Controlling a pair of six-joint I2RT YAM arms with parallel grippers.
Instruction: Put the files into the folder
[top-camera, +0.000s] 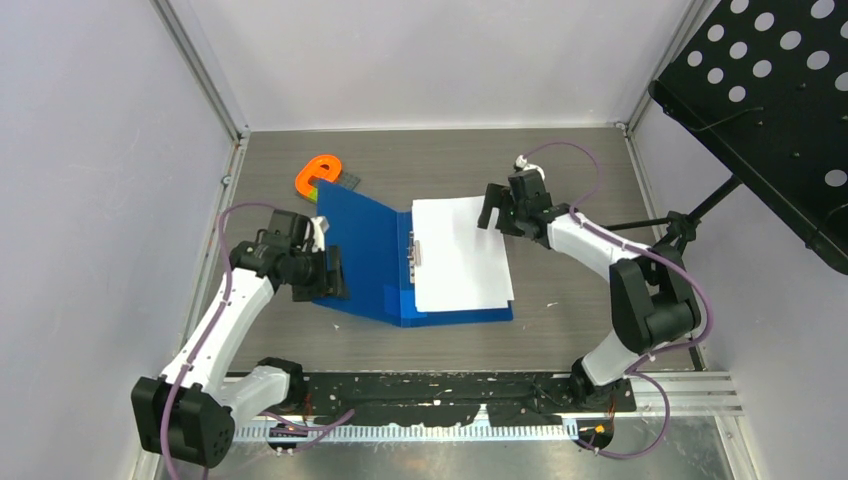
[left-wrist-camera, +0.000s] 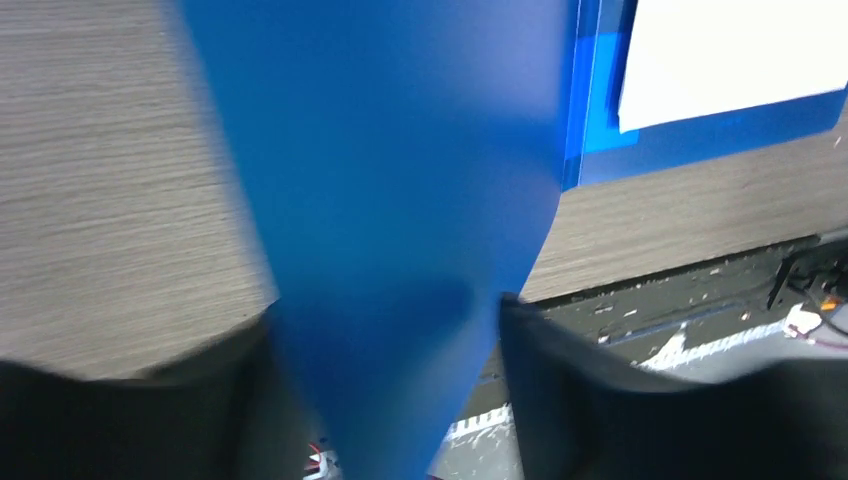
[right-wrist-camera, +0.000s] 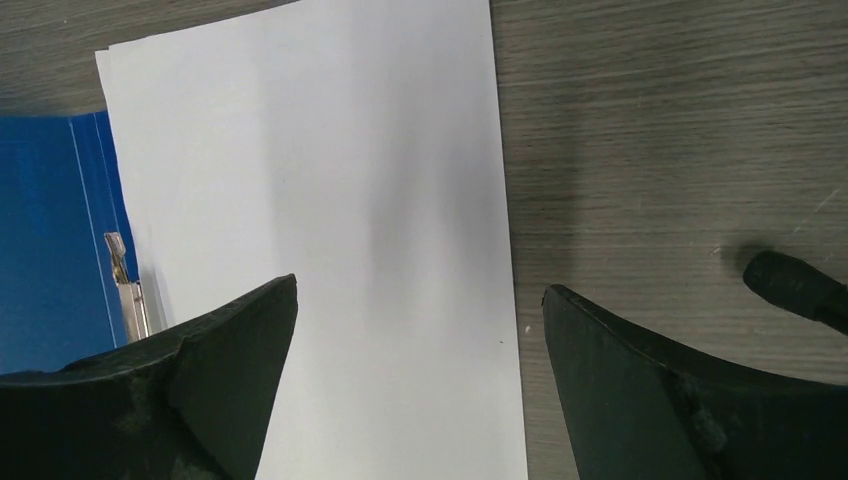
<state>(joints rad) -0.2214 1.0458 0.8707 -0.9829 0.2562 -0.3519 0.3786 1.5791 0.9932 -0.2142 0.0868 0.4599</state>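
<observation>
The left arm comes up from the near-left corner of the table, running along the left edge with the wrist turned inward. The left gripper has its fingers parted around the folder cover. The right arm is bent at the elbow by the right edge, forearm angling in toward the middle. The right gripper points down, fingers spread wide.

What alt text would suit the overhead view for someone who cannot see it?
An open blue folder lies on a grey table with white files on its right half. The left gripper is open around the raised left cover; the right gripper, open, hovers at the sheets' far right corner. An orange object sits behind.
</observation>
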